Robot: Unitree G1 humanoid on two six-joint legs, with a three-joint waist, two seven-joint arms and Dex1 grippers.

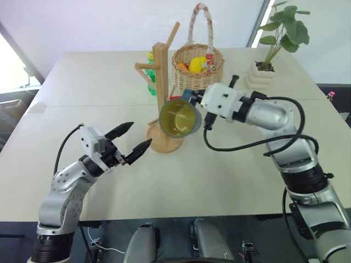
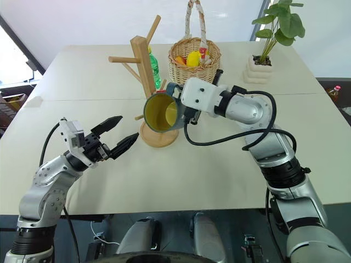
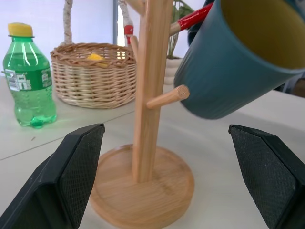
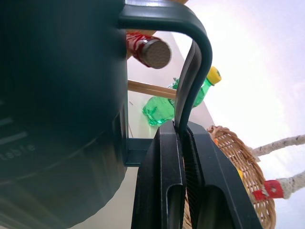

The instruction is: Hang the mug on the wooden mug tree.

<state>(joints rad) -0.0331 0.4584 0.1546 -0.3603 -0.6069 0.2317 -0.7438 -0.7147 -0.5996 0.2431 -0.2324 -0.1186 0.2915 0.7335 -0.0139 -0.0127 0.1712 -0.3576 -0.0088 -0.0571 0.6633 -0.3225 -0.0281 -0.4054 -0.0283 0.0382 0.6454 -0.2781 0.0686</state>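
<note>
Right end effector [image 4: 183, 143] clamped on mug [image 1: 180, 116] handle; mug held sideways beside tree [image 1: 163, 90], red peg tip [image 4: 150, 51] inside loop. Slide loop fully onto peg, lower, then release. Left end effector [image 1: 133, 138] apart, idle above surface [image 1: 219, 175].

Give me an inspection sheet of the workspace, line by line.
Surface: pale table, seam across it.
Job's things: mug held off the table, tipped, mouth toward the camera, beside the mug tree; in the right wrist view the red-tipped peg shows through its handle.
Clutter: basket with fruit, green bottle, potted plant.
Grippers: left gripper open, empty; right gripper shut on the mug's handle.
Cables: black cable looping off the right arm.
Surroundings: white wall behind.
</note>
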